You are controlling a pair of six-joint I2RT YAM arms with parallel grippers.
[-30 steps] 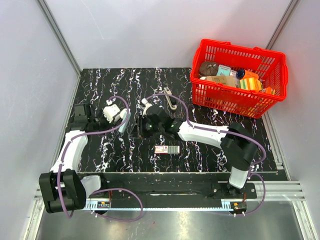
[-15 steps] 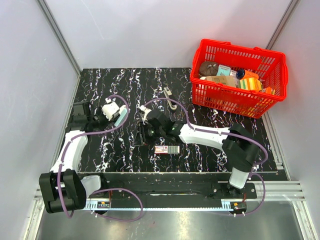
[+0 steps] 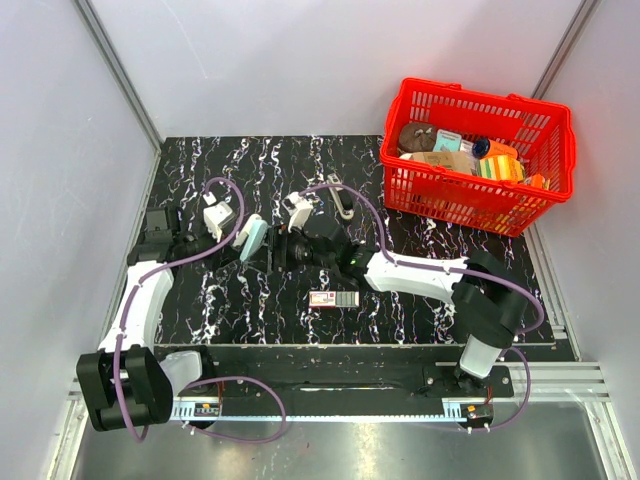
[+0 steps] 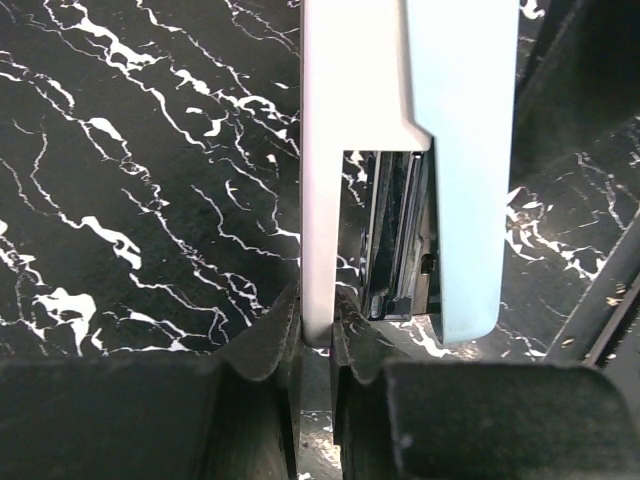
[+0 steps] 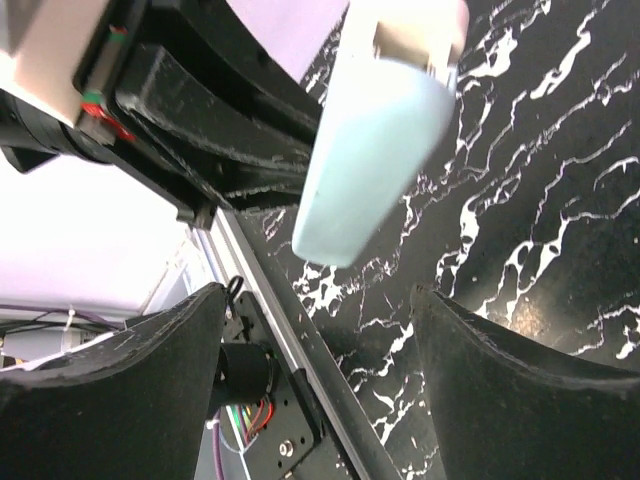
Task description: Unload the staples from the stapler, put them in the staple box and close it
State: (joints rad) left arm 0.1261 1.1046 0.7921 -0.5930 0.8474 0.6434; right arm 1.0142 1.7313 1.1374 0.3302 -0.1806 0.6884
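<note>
The stapler [image 3: 251, 238], pale blue with a grey-white underside, hangs just above the black marbled mat, left of centre. My left gripper [image 3: 238, 243] is shut on it. In the left wrist view the fingers [image 4: 262, 345] pinch the thin grey-white part [image 4: 318, 200], while the blue part [image 4: 462, 150] stands apart from it. The dark metal magazine [image 4: 395, 240] shows between the two parts. I cannot make out any staples in it. My right gripper [image 3: 277, 251] is just right of the stapler and open. The blue end [image 5: 375, 150] lies ahead of its spread fingers [image 5: 110, 400], untouched.
A small flat box with a red-and-white label [image 3: 334, 298] lies on the mat in front of the right arm. A small metal tool [image 3: 341, 197] lies behind it. A red basket [image 3: 478, 205] full of items stands at the back right.
My right gripper has gone from nearly shut to open and has shifted slightly right and toward the back. The left gripper has swung the stapler a little to the right, still gripping it.
</note>
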